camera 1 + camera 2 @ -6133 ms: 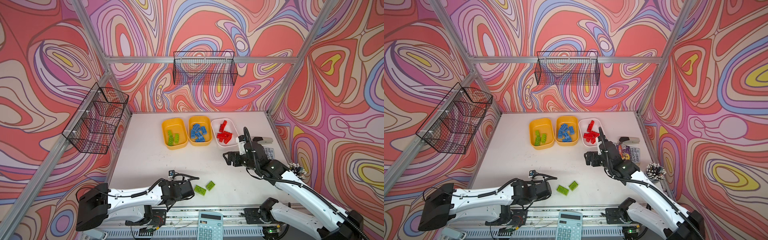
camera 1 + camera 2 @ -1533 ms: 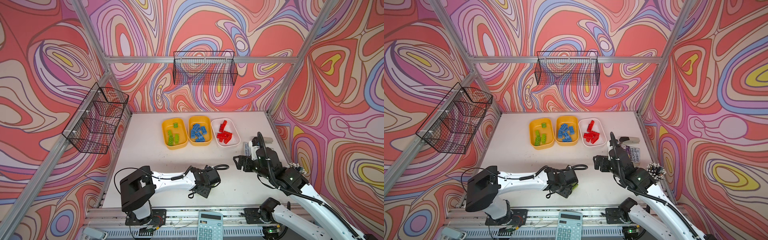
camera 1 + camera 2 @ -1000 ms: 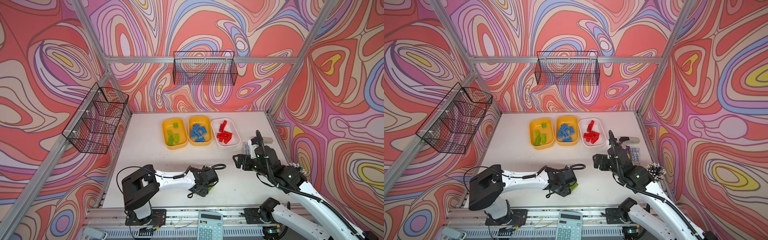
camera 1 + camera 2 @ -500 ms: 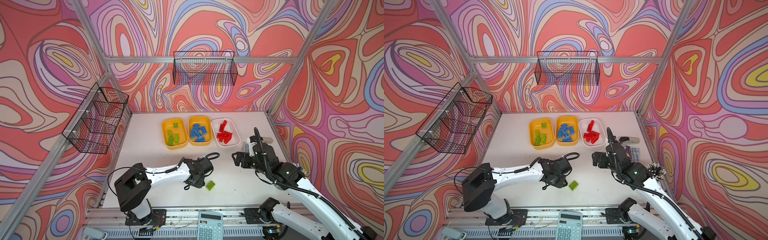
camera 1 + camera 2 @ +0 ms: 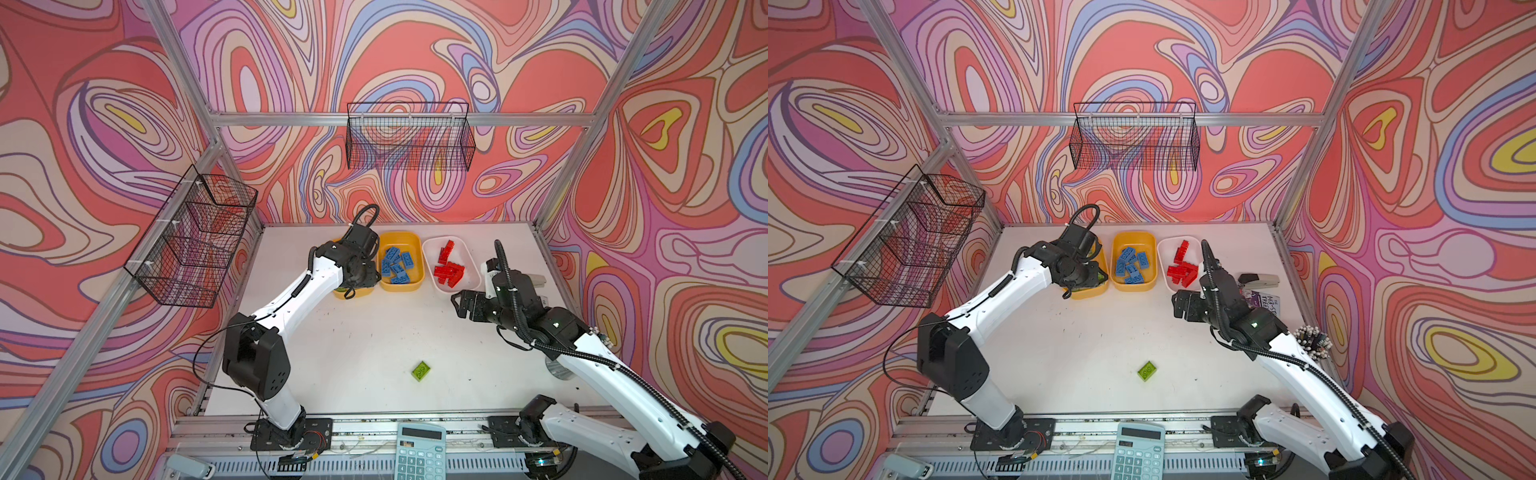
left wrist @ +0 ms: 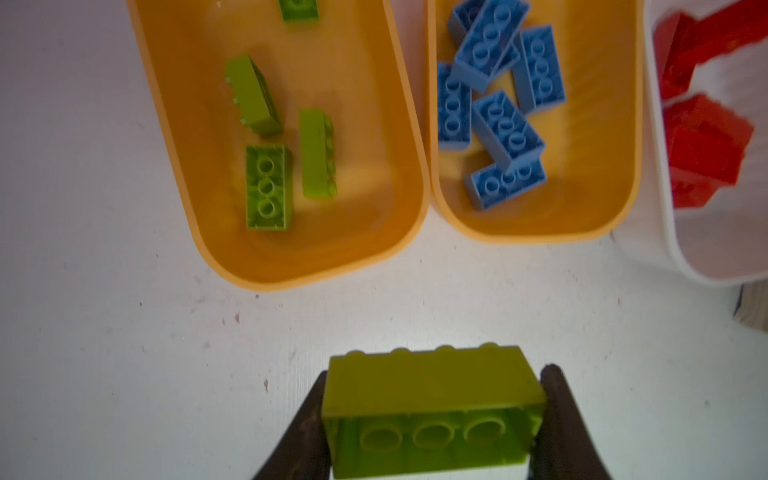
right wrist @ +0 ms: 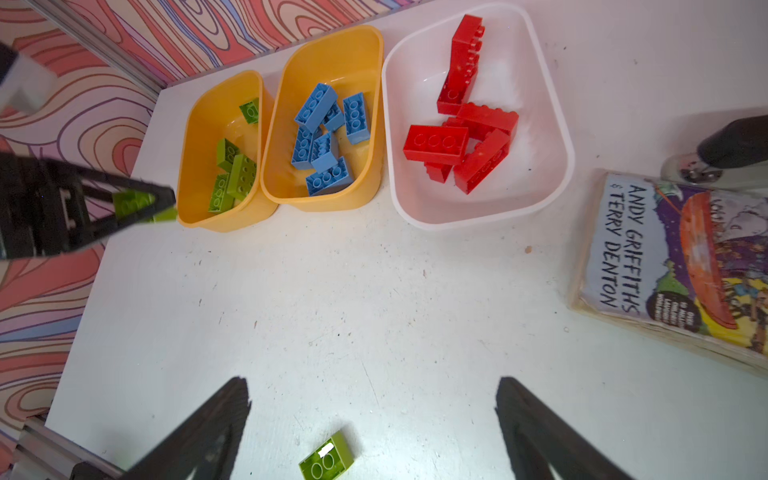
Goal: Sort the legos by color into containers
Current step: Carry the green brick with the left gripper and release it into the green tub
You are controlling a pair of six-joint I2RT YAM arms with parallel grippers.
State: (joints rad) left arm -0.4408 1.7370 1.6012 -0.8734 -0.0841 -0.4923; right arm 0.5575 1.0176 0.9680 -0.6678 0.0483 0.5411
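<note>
— What lies nearest you?
— A loose green brick point(image 5: 421, 370) on the table point(image 5: 332, 353) at six o'clock. Your right gripper point(image 7: 372, 386), at three, hangs spread wide and holds nothing.
— And your left?
— At eleven, your left gripper point(image 6: 435, 376) pinches a green brick point(image 6: 432, 415) by the near rim of the yellow tub point(image 6: 316, 270) of greens. The blue-filled tub point(image 6: 536, 239) sits at twelve and the white tub point(image 7: 478, 220) of reds at one.

My white desk point(image 5: 353, 332), scuffed and speckled, and what sits on it.
Toward the far edge I see, in a row and close side by side, a left yellow-orange tub point(image 7: 224, 220), a middle yellow-orange tub point(image 7: 328, 203) and a white tub point(image 7: 478, 212) on the right. One loose lime green lego point(image 5: 421, 370) lies alone toward the front edge, well apart from the tubs. Near the right edge a paperback book point(image 7: 673, 266) lies flat, with a stapler point(image 5: 1258, 280) just beyond it, near the white tub.
</note>
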